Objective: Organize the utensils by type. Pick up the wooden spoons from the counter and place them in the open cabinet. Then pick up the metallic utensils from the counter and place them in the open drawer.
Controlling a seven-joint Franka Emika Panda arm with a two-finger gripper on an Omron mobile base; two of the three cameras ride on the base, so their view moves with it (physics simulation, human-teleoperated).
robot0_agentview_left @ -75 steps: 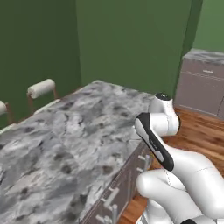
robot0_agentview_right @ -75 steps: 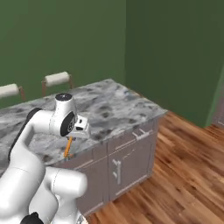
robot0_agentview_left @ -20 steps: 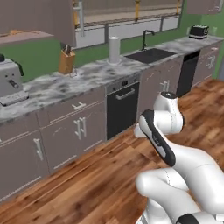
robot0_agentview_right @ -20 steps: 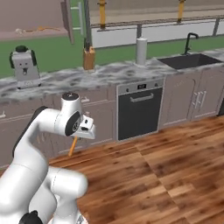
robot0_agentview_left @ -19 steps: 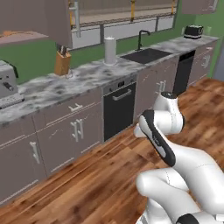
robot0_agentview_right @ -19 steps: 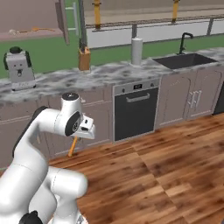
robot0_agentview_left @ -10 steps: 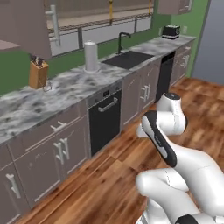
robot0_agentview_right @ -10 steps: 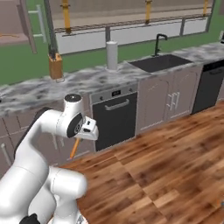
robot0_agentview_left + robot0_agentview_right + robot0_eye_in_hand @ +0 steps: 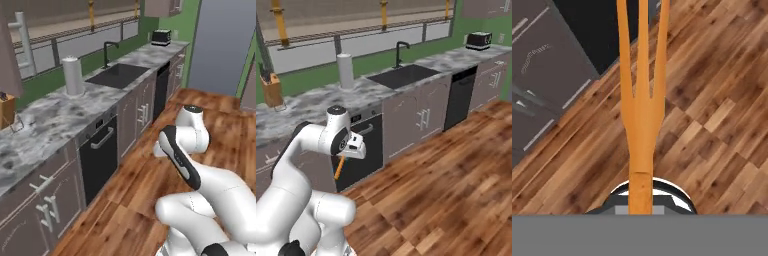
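My gripper (image 9: 352,148) is shut on a wooden spoon (image 9: 339,167), an orange wooden utensil with three long prongs. It hangs down from the hand over the wood floor, in front of the oven. In the hand view the wooden spoon (image 9: 643,100) runs up the middle of the picture, prongs toward the dark appliance front. A long marbled counter (image 9: 47,117) with a black sink (image 9: 117,75) runs along the wall, well apart from the gripper. A grey-brown upper cabinet door (image 9: 10,55) with a silver bar handle juts out at top left; its inside is hidden. The open drawer is out of view.
On the marbled top stand a paper towel roll (image 9: 73,76), a knife block (image 9: 272,90) and a toaster (image 9: 478,40). A black dishwasher (image 9: 367,145) and grey-brown base cabinets (image 9: 421,117) sit below. Wood floor (image 9: 456,170) stretches to the right. A plain grey surface shows at the far end.
The whole scene has slid left in both base views as the base turns to the right; sink and toaster are about as far off as before. Arm pose and the held wooden spoon are unchanged.
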